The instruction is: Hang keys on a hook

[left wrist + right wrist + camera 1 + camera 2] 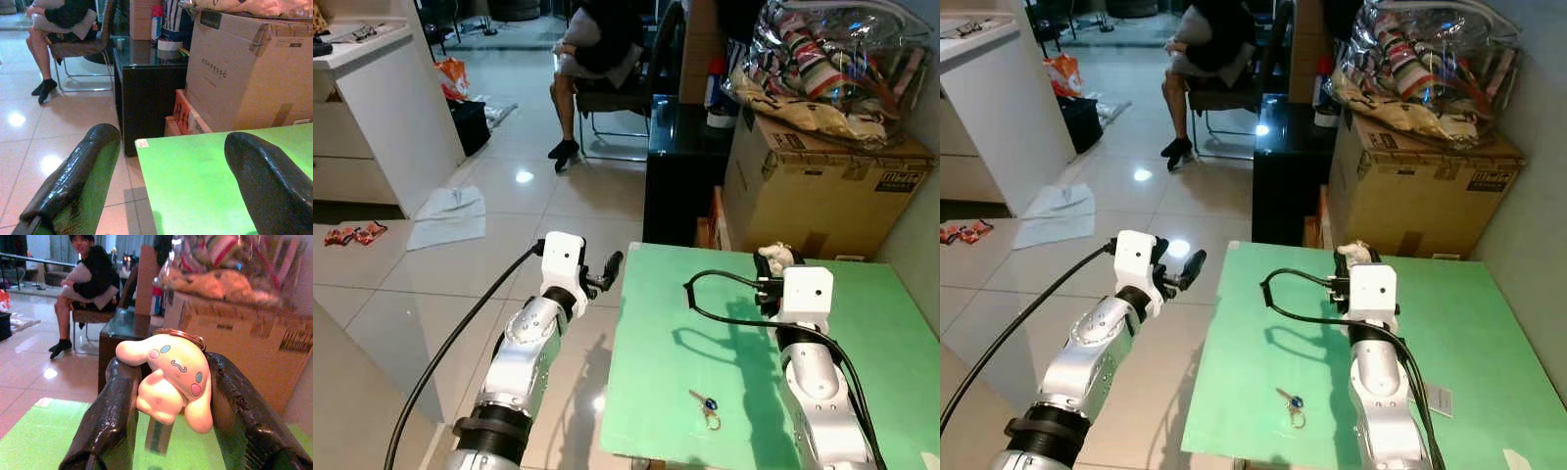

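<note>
keys [707, 407] sit near the bottom edge of the frame in the eye views, a small bunch with a blue bit, lying flat on the green table [666, 352] just left of the right arm's forearm. not touching it as far as i can see.

right gripper [166, 396] is up over the middle of the table, and in its wrist view the two black fingers [110, 416] are clamped on a cream rubbery keychain charm [171, 374], a little droopy-eared dog face with pink cheeks, a metal ring [183, 334] poking out at its top. in the head views that charm [775, 257] is only a pale blob above the white wrist block, centre-right of frame.

left gripper [605, 272] hovers left of the table's near-left side, over the shiny floor tiles [509, 206]. its fingers [73, 181] are spread wide apart with nothing between them, the table corner showing through the gap.

farther back, upper right, a big cardboard box [813, 186] with a clear bag of striped stuff [832, 59] on top, and a black cabinet [680, 166] left of it. upper middle, a person [592, 59] sits on a chair. a white counter [382, 108] fills the upper left, with a pale cloth [448, 215] on the floor below it.
</note>
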Robot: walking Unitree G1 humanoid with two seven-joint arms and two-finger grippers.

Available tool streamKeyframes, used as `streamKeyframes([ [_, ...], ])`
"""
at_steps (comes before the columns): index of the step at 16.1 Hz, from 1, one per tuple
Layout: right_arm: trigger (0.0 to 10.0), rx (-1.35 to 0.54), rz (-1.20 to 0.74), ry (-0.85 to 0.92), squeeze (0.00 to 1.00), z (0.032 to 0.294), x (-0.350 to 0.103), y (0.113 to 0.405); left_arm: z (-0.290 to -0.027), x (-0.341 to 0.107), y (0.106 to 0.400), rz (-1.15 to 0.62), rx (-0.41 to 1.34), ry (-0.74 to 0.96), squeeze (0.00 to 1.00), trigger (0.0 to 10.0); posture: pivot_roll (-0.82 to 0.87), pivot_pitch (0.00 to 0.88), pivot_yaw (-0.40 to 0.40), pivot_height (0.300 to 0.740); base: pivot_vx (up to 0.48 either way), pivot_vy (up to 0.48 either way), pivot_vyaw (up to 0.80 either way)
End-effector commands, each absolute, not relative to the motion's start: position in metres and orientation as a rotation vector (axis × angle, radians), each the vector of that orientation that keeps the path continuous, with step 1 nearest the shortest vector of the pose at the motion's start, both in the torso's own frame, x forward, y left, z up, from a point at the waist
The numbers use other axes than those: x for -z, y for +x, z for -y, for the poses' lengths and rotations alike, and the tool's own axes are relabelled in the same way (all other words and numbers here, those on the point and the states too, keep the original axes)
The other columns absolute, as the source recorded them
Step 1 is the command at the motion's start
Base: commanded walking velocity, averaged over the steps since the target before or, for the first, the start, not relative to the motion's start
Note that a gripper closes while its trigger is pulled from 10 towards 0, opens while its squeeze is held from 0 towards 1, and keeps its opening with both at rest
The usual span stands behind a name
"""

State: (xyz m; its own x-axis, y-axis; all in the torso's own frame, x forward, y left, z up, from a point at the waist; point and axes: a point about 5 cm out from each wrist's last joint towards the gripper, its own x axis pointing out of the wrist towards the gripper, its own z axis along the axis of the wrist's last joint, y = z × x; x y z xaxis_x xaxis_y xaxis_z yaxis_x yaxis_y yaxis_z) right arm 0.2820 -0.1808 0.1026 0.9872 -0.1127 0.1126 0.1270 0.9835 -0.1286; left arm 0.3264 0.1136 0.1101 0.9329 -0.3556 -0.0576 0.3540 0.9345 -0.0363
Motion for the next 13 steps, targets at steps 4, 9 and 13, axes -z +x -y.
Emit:
streamKeyframes([
  [4, 0.0, 0.123, 0.069, -0.097, 0.00, 0.182, -0.096, 0.281, -0.112, -0.113, 0.328, -0.046, 0.366, -0.035, 0.00, 10.0, -0.17, 0.000, 0.045, 0.740, 0.000, 0.000, 0.00],
  [9, 0.0, 0.108, 0.041, -0.084, 0.00, 0.181, -0.090, 0.281, -0.106, -0.110, 0.322, -0.031, 0.372, -0.032, 0.00, 10.0, -0.17, 0.000, 0.033, 0.740, 0.000, 0.000, 0.00],
  [13, 0.0, 0.115, 0.028, -0.075, 0.00, 0.183, -0.088, 0.282, -0.110, -0.111, 0.325, -0.024, 0.350, 0.008, 0.00, 10.0, -0.16, 0.000, 0.032, 0.740, -0.350, 0.000, 0.00],
])
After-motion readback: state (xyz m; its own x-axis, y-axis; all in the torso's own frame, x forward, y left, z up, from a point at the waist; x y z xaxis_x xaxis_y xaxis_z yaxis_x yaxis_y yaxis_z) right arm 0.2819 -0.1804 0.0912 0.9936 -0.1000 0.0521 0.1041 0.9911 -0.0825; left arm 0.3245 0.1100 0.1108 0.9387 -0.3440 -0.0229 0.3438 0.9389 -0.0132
